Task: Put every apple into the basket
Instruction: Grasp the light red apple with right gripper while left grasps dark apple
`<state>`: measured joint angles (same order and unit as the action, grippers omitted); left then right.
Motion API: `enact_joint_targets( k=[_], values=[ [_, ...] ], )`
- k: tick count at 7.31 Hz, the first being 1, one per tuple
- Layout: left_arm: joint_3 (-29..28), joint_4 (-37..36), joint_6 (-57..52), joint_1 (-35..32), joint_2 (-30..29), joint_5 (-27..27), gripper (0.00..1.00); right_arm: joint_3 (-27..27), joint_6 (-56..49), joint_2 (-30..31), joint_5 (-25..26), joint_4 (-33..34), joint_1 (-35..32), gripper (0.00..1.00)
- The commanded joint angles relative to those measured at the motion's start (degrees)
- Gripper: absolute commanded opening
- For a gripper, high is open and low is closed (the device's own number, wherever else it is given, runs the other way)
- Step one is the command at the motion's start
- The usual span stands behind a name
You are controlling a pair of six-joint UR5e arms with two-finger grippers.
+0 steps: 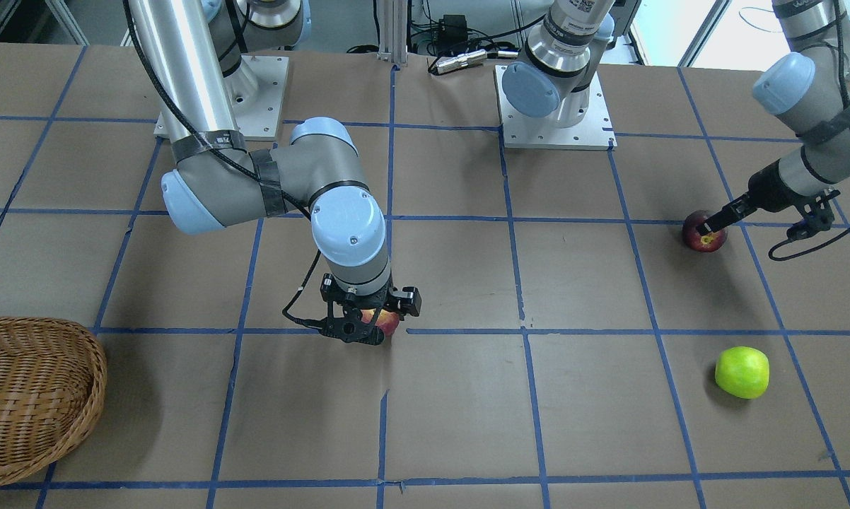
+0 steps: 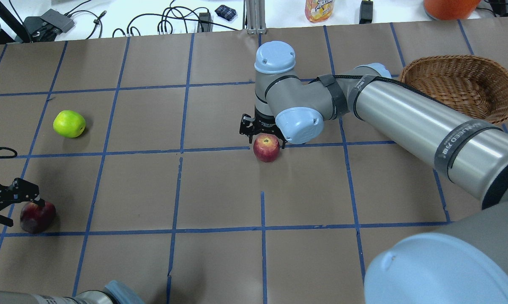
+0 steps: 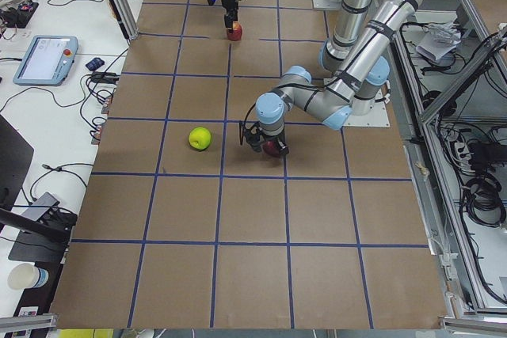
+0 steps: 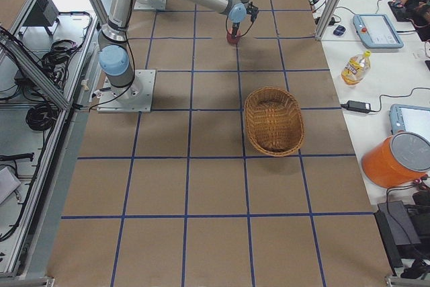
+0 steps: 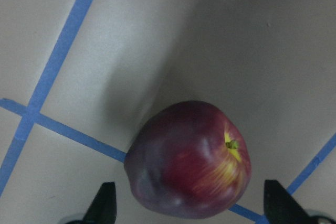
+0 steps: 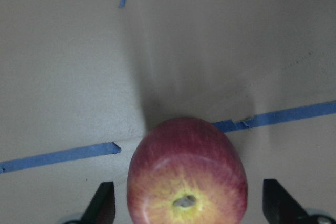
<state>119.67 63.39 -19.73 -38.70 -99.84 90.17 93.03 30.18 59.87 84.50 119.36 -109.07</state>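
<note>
The red apple (image 2: 266,148) lies on the table's middle. My right gripper (image 2: 264,136) is open and low over it, and its fingertips (image 6: 105,203) stand either side of the apple (image 6: 186,179) with gaps. The maroon apple (image 2: 36,217) lies at the left. My left gripper (image 2: 20,203) is open around it, and its fingertips (image 5: 106,203) are clear of the apple (image 5: 189,161). The green apple (image 2: 69,123) lies alone, farther out on the left. The wicker basket (image 2: 461,84) stands at the far right and holds nothing.
The table is brown paper with a grid of blue tape. The right arm's long link (image 2: 423,126) passes in front of the basket's near rim. Cables, a bottle (image 2: 319,9) and an orange container (image 2: 448,6) lie beyond the far edge.
</note>
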Motion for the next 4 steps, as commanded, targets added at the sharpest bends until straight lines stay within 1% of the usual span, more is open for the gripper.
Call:
enact_joint_targets(
  k=[1,2,3,4],
  values=[
    [0.22,-3.01,-0.04,0.02,-2.11,-0.17,0.82,0.4,-0.04,-1.68,0.05,0.08,0.0,1.0],
    [0.22,-2.84,-0.05,0.02,-2.29,-0.17,0.79,0.05,-0.04,-1.86,0.66,0.26,0.0,0.98],
    [0.13,-2.58,-0.4,0.02,-2.46,-0.25,0.75,-0.12,0.57,-1.61,-0.2,-0.09,0.17,0.35],
    [-0.13,-2.66,-0.23,0.02,-2.55,-0.25,0.71,-0.21,0.66,-1.25,-0.21,-0.53,0.35,0.0]
  ],
)
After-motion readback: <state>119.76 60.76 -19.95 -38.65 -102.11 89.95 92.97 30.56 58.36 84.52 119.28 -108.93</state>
